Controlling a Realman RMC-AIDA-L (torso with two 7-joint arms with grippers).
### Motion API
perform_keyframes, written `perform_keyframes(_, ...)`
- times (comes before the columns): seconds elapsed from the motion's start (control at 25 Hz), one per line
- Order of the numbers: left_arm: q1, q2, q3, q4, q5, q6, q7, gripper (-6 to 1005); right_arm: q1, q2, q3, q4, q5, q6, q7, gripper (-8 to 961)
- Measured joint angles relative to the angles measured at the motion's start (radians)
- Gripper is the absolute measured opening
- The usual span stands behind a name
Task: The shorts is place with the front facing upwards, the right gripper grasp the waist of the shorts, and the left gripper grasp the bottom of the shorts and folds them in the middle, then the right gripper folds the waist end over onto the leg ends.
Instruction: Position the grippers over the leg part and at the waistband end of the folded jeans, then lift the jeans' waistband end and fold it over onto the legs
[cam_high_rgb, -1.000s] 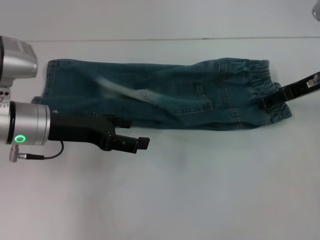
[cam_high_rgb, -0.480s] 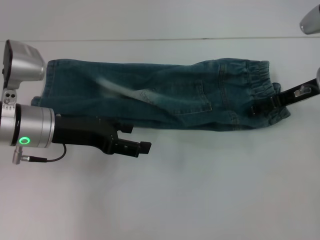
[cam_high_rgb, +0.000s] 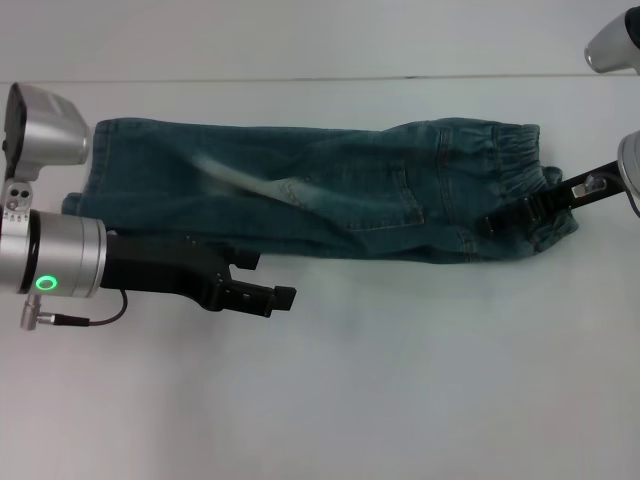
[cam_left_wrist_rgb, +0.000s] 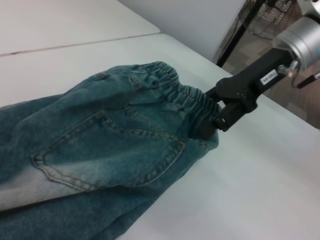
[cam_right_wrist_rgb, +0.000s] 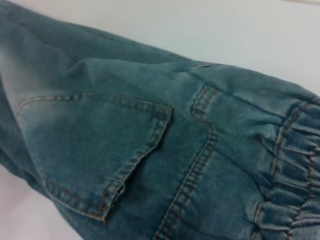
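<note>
The shorts (cam_high_rgb: 300, 190) lie stretched lengthwise across the white bench (cam_high_rgb: 400, 380), folded along their length so a stitched pocket (cam_high_rgb: 385, 195) faces up near the middle. The waist of the shorts (cam_high_rgb: 510, 165), a ruffled elastic band, is at the robot's right end; the leg ends (cam_high_rgb: 92, 170) lie flat at its left end. The right claw (cam_high_rgb: 505, 218) reaches in from the right edge and sits on the near corner of the waistband, its black fingers wide open at the gathered denim, as the left wrist view shows, where the claw (cam_left_wrist_rgb: 215, 122) meets the band's edge. A small white label (cam_high_rgb: 585, 186) shows on its arm. The left claw (cam_high_rgb: 265, 285) hangs just off the near edge of the shorts, over bare bench, its fingers wide open with nothing between them. Behind it the silver wrist carries a green light (cam_high_rgb: 43, 283) and a thin black cable (cam_high_rgb: 90, 318).
</note>
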Motion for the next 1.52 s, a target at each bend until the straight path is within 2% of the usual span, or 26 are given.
perform_keyframes(0.24,0.008,-0.006,0.0,0.0,0.0,-0.013,0.004,949,-0.006,-0.009,0.003,-0.01,0.0,-0.015,-0.008,890)
perform_keyframes(0.48,0.008,-0.006,0.0,0.0,0.0,-0.017,0.004,949,-0.012,-0.013,0.007,-0.02,0.001,-0.006,-0.022,688)
perform_keyframes(0.68,0.006,-0.008,-0.004,0.001,-0.005,-0.018,0.004,948,-0.012,-0.014,0.007,-0.02,0.002,-0.008,-0.032,436)
perform_keyframes(0.92,0.004,-0.012,-0.015,0.004,-0.016,-0.034,0.008,911,-0.015,-0.015,0.007,-0.021,-0.001,-0.006,-0.036,200)
perform_keyframes(1.0,0.009,-0.02,-0.022,0.008,-0.038,-0.053,0.027,892,-0.016,-0.017,0.008,-0.023,0.0,-0.008,-0.037,178)
perform_keyframes(1.2,0.021,-0.051,-0.029,0.007,-0.149,-0.132,0.119,846,-0.028,-0.022,0.018,-0.059,0.002,-0.035,-0.037,124)
perform_keyframes(1.24,0.021,-0.051,-0.029,0.007,-0.149,-0.132,0.119,837,-0.029,-0.023,0.021,-0.067,0.002,-0.04,-0.037,113)
perform_keyframes(1.28,0.029,-0.081,-0.045,-0.019,-0.28,-0.229,0.236,828,-0.03,-0.023,0.025,-0.076,0.002,-0.048,-0.037,113)
perform_keyframes(1.4,0.019,-0.089,-0.043,-0.098,-0.449,-0.293,0.402,800,-0.031,-0.023,0.04,-0.109,0.002,-0.082,-0.037,113)
perform_keyframes(1.52,-0.02,-0.088,-0.043,-0.23,-0.643,-0.387,0.644,641,-0.03,-0.023,0.072,-0.155,0.002,-0.142,-0.036,113)
